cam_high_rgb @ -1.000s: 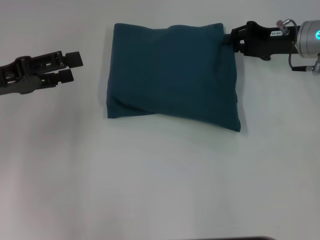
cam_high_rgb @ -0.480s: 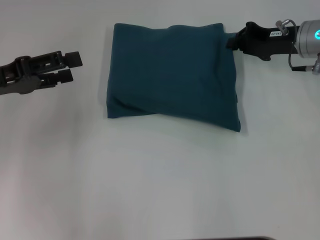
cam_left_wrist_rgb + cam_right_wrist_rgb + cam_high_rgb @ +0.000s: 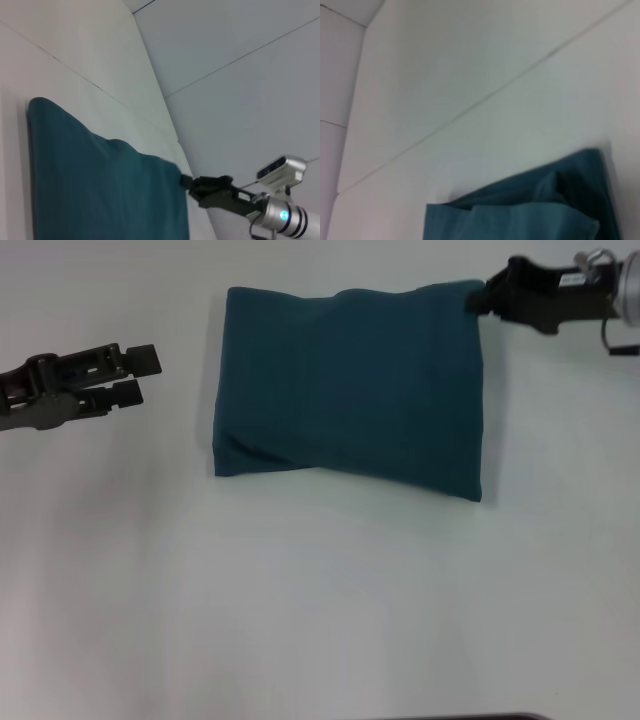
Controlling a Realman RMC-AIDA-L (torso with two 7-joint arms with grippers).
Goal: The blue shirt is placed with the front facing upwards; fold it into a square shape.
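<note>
Shirt (image 3: 345, 390) lies on the white table (image 3: 320, 600), folded into a rough rectangle of plain teal with no lettering showing. Its far edge runs nearly straight, while the near edge slants, dropping lower toward the robot's right. A crease crosses the near left corner, where a layer of cloth overlaps.

Right gripper (image 3: 483, 297) is at the far right corner of the shirt, its fingers closed on that corner — the cloth is drawn out into a small point where they pinch it. The left wrist view shows the same thing from the side: the shirt (image 3: 100, 185) tapers into the dark tips of the right gripper (image 3: 186, 181), with the arm's silver wrist and its glowing ring behind. In the right wrist view only the bunched corner of the shirt (image 3: 530, 210) appears, with several folded layers stacked at the picture's lower edge; the fingers themselves are not in that picture.

Left gripper (image 3: 140, 375) hangs over bare table well to the left of the shirt, level with its far half and clear of the cloth. Its two fingers (image 3: 143, 357) stand fully open with a wide gap between them — nothing is held there.
</note>
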